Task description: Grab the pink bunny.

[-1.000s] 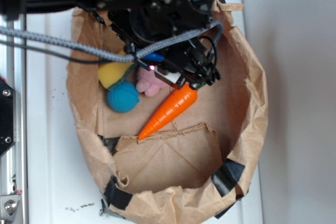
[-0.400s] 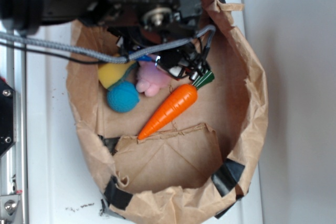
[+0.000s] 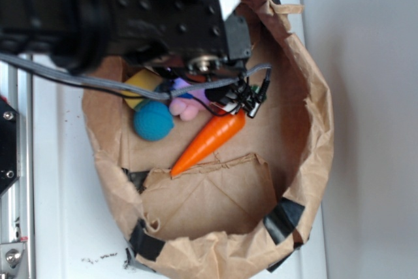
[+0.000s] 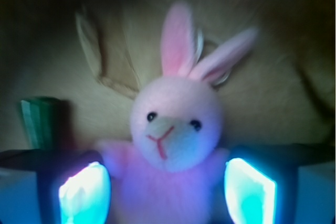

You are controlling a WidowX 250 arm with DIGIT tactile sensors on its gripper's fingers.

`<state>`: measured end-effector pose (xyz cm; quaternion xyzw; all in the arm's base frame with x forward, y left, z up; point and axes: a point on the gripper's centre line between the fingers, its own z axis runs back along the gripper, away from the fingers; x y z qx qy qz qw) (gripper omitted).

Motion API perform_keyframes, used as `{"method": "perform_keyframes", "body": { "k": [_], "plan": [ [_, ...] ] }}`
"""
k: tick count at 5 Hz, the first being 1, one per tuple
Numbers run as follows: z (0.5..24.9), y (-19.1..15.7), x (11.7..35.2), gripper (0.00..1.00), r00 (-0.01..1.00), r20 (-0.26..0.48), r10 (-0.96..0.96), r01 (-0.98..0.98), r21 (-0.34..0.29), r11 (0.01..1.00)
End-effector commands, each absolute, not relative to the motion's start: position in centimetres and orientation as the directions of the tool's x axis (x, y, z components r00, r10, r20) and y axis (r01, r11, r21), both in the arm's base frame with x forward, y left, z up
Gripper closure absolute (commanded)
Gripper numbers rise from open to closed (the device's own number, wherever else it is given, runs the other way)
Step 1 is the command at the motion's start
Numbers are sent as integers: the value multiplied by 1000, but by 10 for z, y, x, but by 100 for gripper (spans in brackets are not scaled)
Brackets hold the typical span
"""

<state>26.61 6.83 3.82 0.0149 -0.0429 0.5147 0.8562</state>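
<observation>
Exterior view shows the arm reaching down into the paper bag (image 3: 307,129), covering most of the pink bunny (image 3: 184,108) beside the carrot (image 3: 209,140), while wrist view shows the end effector (image 4: 167,192) spread wide, flanking its soft, light, squashable torso, probably the best hold.

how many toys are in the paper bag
4: yellow sponge block at the bag's upper left, blue yarn ball below it, pink bunny under the arm, orange carrot in the middle. The arm may hide others.
</observation>
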Motion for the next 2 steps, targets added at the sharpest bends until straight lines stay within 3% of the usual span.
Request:
{"method": "perform_keyframes", "body": {
  "k": [1,2],
  "plan": [
    [30,73,277,0,477,161,864,-869,-63,491],
    [23,70,275,0,479,195,856,-862,-80,500]
  ]
}}
